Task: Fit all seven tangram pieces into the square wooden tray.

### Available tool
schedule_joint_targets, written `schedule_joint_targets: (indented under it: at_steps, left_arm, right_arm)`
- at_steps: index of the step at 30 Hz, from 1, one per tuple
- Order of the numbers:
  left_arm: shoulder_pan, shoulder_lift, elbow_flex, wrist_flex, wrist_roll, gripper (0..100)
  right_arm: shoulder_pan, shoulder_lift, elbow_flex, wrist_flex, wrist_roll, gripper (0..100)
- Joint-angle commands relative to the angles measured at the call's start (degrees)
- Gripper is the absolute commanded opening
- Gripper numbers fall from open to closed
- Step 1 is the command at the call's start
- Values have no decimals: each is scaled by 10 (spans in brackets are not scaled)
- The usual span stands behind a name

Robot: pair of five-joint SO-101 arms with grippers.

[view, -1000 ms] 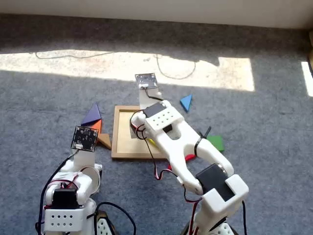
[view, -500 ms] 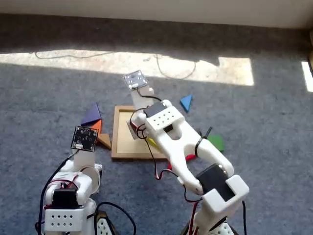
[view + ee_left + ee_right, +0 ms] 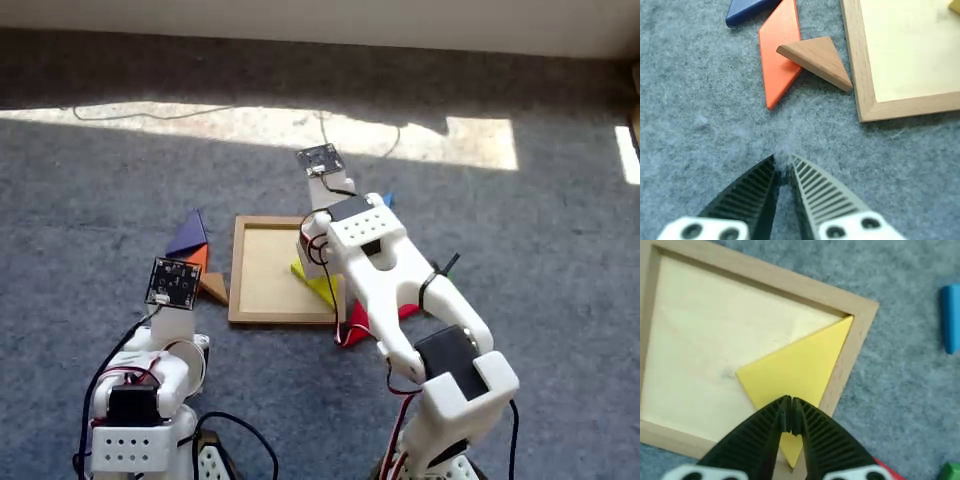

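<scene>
1 yellow triangle (image 3: 795, 367) lies inside tray (image 3: 760, 280); right hand (image 3: 791, 407) closed above it, left hand (image 3: 783, 164) closed.

grey carpet floor with the tray and loose pieces on it

the carpet (image 3: 100, 200) carries the square wooden tray (image 3: 236, 270); off the tray's left side lie a dark blue triangle (image 3: 188, 237), an orange parallelogram (image 3: 197, 258) touching it, and a brown triangle (image 3: 212, 288) whose tip meets the tray's rim. a red piece (image 3: 357, 322) sits just beside the tray's near right corner, a light blue piece (image 3: 950, 317) and a green piece (image 3: 951, 471) further right. a thin cable (image 3: 150, 112) trails across the sunlit strip beyond.
</scene>
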Motion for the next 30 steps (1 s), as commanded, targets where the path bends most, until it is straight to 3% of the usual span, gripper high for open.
schedule_joint_targets:
  at_steps: [1,16,23,30]
  left_arm:
    - [2,-4,12,2,-3,7]
    - [2,-4,12,2,-3,7]
    - [2,-4,12,2,-3,7]
    - [2,-4,12,2,-3,7]
  right_arm:
    - [7,-76,-5,29,7,16]
    - [93,-298,20,148,-11,19]
    - [51,-324,86,117,-322,20]
    - [35,-322,175,47,-360,20]
